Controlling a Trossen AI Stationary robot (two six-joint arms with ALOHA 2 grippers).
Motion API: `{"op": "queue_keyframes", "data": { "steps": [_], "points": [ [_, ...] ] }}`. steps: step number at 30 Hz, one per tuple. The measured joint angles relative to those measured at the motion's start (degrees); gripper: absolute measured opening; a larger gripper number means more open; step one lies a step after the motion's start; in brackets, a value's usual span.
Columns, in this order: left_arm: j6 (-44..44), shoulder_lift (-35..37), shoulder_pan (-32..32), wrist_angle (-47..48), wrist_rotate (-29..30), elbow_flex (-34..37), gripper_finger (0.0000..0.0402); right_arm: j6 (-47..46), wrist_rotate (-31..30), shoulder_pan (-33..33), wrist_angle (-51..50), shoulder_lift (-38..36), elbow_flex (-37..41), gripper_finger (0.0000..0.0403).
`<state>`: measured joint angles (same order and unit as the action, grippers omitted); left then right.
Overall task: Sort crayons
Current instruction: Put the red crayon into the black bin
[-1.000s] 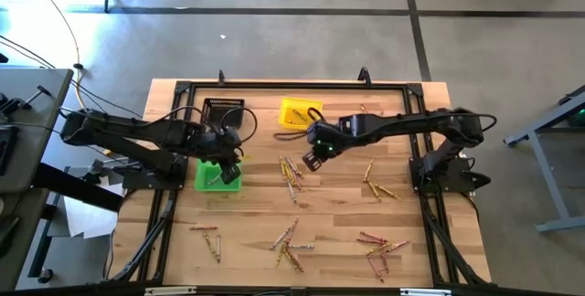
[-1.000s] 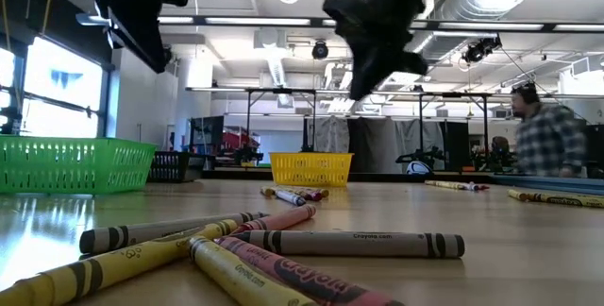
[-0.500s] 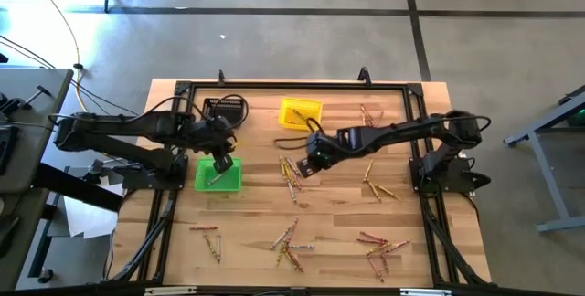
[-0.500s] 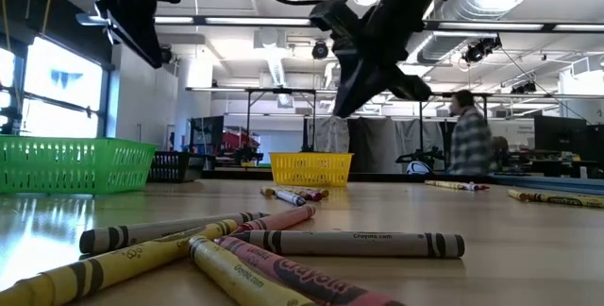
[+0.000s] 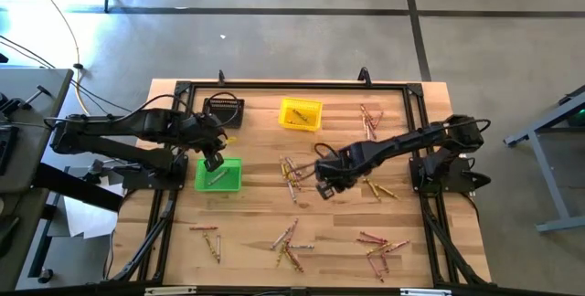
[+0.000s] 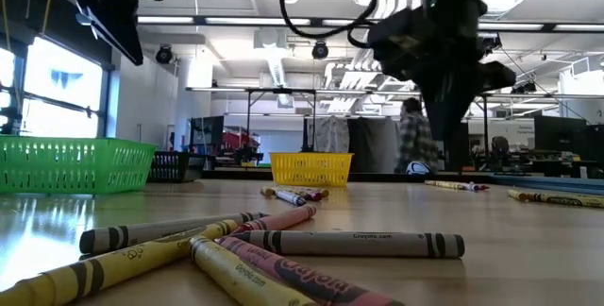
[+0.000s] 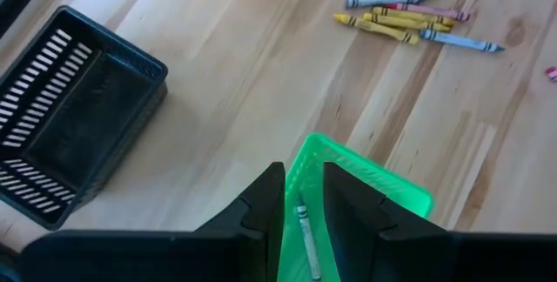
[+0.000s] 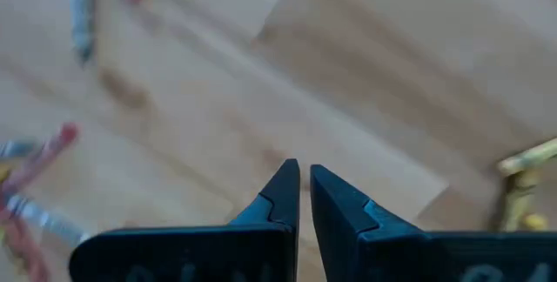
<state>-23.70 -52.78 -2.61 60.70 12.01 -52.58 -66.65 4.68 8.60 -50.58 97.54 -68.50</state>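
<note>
While your left gripper [image 7: 303, 197] is hovering part-open and empty over the green bin [image 5: 218, 174], your nearly closed, empty right gripper [image 5: 326, 185] is hanging mid-table beside scattered crayons [image 5: 291, 173], seemingly lining up a pick.

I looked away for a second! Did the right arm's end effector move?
Yes. The right end effector moved away from the small yellow plastic bin, toward the table's near edge, beside the scattered crayons.

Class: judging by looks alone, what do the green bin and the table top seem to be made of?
Green bin: probably plastic, given its uniform bright colour and thin moulded lattice walls. Table top: seemingly wood, pale joined planks with visible grain and a slight sheen.
</note>
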Motion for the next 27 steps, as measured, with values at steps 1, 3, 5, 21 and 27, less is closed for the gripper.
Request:
{"op": "queue_keyframes", "data": {
  "steps": [1, 3, 5, 21, 27],
  "points": [
    [0.0, 0.29, -0.01, -0.02, 0.0, 0.0, 0.0067, -0.07, 0.38, 0.46, 1.38, 0.0, 0.01, 0.0017],
    [0.0, 0.93, -0.07, 0.0, 0.2, 0.0, 0.0067, -0.4, 0.34, 0.91, 6.1, 0.0, -0.01, 0.0018],
    [0.0, 1.57, -0.07, -0.03, 0.25, 0.0, 0.0067, 0.33, 0.0, 0.89, 11.57, 0.0, 0.01, 0.0027],
    [0.24, 6.58, -0.04, 5.11, 0.36, 0.0, 0.0067, -5.61, -2.42, -1.91, 26.83, 8.44, -0.03, 0.0164],
    [1.31, 8.24, -0.04, 8.22, 0.39, 0.0, 0.0067, -8.98, -2.27, -1.97, 28.68, 10.71, -0.33, 0.0165]
  ]
}}
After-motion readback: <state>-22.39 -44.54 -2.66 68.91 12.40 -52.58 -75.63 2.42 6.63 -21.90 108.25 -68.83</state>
